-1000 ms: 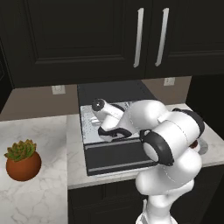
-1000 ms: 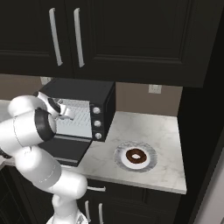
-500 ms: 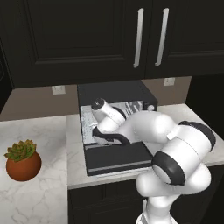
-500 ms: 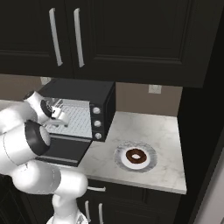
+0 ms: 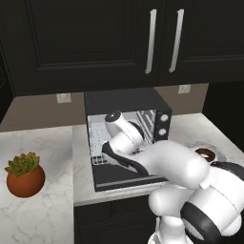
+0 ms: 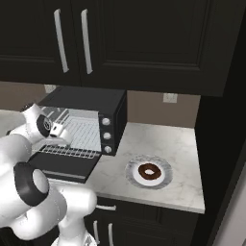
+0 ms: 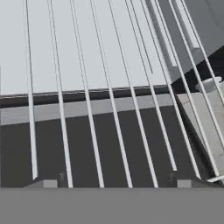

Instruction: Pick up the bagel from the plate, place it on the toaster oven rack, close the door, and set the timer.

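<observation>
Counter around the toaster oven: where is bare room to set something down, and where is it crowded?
Bare marble lies between the potted plant and the oven, and right of the plate toward the counter edge. It is crowded at the open door, where the arm reaches over the rack.

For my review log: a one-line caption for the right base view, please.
Arm reaches into the open toaster oven above its rack, door down, bagel on the plate.

Readable text: none in any view.
Toaster oven (image 6: 84, 108) knob panel: three round knobs, with no numbers or marks that can be made out.
Upper cabinets (image 5: 95, 43): plain dark doors, no labels.
Wall outlets (image 6: 170, 98): blank plates, no lettering.
Plate (image 6: 163, 178) and bagel (image 6: 149, 170): no print or brand.
Plant pot (image 5: 26, 181): plain, unmarked.
</observation>
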You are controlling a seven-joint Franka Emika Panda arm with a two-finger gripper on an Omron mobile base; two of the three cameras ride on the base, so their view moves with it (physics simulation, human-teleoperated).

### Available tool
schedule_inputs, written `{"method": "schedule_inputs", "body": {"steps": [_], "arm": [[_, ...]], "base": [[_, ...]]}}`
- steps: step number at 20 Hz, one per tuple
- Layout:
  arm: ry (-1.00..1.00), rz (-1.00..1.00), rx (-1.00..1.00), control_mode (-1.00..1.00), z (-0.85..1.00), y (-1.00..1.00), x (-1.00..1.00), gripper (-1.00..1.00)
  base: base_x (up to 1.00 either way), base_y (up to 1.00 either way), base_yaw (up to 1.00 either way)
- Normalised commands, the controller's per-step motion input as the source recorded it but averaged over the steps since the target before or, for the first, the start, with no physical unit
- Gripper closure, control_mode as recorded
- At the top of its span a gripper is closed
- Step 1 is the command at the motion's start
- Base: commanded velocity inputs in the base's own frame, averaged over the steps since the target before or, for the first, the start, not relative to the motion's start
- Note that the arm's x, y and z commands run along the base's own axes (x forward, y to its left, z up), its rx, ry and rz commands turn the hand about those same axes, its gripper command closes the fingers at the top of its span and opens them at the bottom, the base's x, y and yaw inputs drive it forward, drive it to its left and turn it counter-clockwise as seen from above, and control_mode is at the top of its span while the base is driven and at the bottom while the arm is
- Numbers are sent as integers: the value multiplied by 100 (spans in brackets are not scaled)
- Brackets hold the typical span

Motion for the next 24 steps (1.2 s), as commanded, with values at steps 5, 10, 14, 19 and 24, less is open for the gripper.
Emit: {"method": "schedule_inputs", "body": {"steps": [5,10,14,19,24], "arm": [[-35,0,15,-100,100,-60,-51,-100],[-14,0,16,-100,74,-83,-73,-100],[0,0,19,-100,20,-100,-49,-100],[0,0,16,-100,12,-100,-8,-100],[3,0,9,-100,7,-100,2,-100]], "base": [[0,0,0],[0,0,0],[0,0,0],[0,0,0],[0,0,0]]}}
